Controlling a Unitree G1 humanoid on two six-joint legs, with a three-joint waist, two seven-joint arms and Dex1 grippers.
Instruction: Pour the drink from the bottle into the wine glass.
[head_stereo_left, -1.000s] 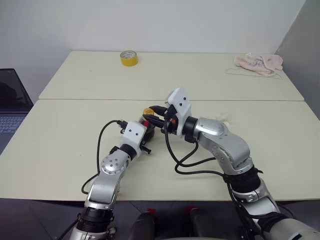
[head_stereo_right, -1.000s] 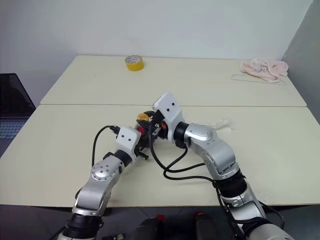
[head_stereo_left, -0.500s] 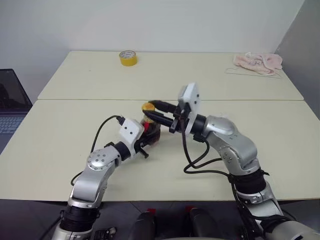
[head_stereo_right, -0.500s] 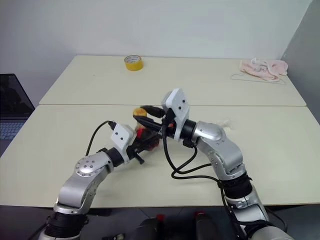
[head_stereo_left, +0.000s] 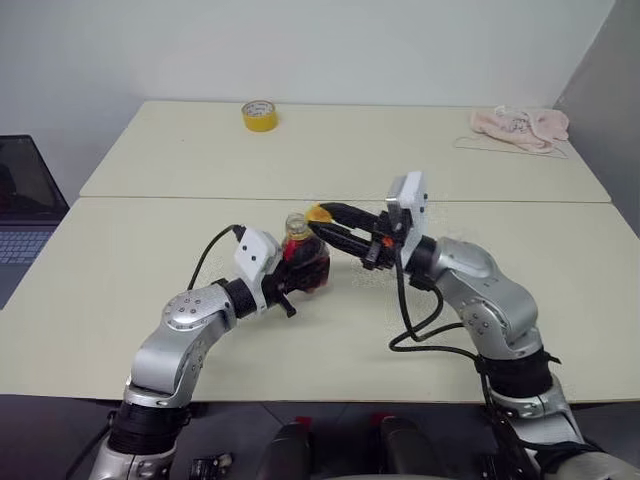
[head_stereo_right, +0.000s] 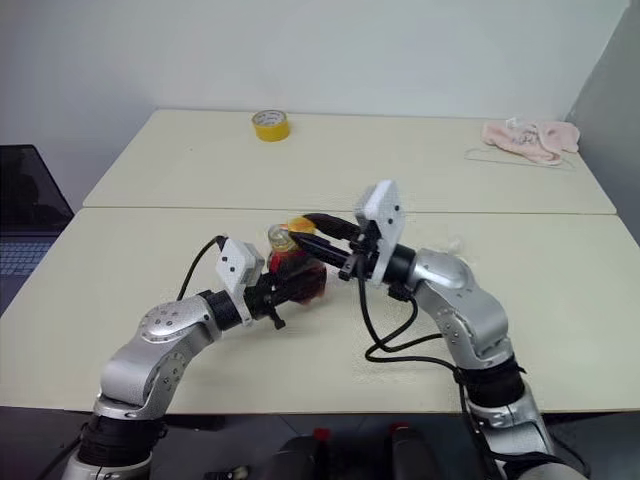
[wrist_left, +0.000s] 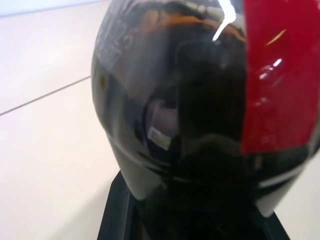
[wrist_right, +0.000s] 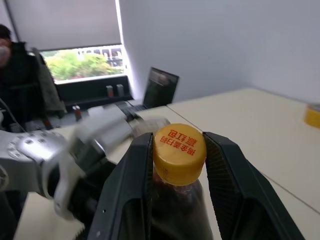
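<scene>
**Item: bottle (head_stereo_left: 310, 258).** Small clear plastic bottle, standing roughly upright over the middle of the near worktop (head_stereo_left: 120, 270), close to its far edge. I cannot tell whether its base touches the surface.

**Contents: drink (wrist_left: 200, 125).** Dark, almost black, filling most of the body.

**Holder: left gripper (head_stereo_left: 292, 280).** Jaws clamped on the bottle's body from the near side.

**Item: cap (wrist_right: 179, 152).** Yellow-orange screw cap, pinched between the jaws of the right gripper (head_stereo_left: 325, 222). In the head views it sits just beside the bottle's neck, toward the right, and the neck looks open, so the cap appears to be off.

**Progress.** The bottle is grasped and, by my reading, opened. Left to do: dispose of the cap, bring the bottle to the wine glass, and tip it. No pouring has begun and the bottle looks full.

**Markings.** Cap top: two rows of red Chinese characters, which I cannot make out with any confidence. Bottle: red label (wrist_left: 280, 85) with no legible text.

**Other stock.** Yellow tape roll (head_stereo_left: 258, 115) near the far edge of the far worktop. Pink cloth (head_stereo_left: 520, 128) at its far right corner.
</scene>
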